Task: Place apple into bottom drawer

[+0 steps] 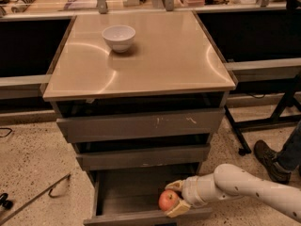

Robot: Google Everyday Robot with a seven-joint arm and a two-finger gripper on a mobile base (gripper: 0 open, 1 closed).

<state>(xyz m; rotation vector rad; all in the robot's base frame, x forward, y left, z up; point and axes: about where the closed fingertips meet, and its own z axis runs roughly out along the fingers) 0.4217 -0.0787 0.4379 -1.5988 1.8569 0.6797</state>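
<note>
The red-orange apple [168,200] sits between the fingers of my gripper [172,197], which reaches in from the right on a white arm. The gripper is shut on the apple and holds it above the open bottom drawer [131,192], near its front right corner, just above the drawer's front wall. The bottom drawer is pulled out below the narrow middle drawer front [141,157] and the taller scratched top drawer front [141,124].
A white bowl [119,37] stands on the cabinet's tan top [155,60]. A person's shoe [270,161] and a black table leg [237,135] are at the right. A thin rod [37,197] lies on the floor at the left.
</note>
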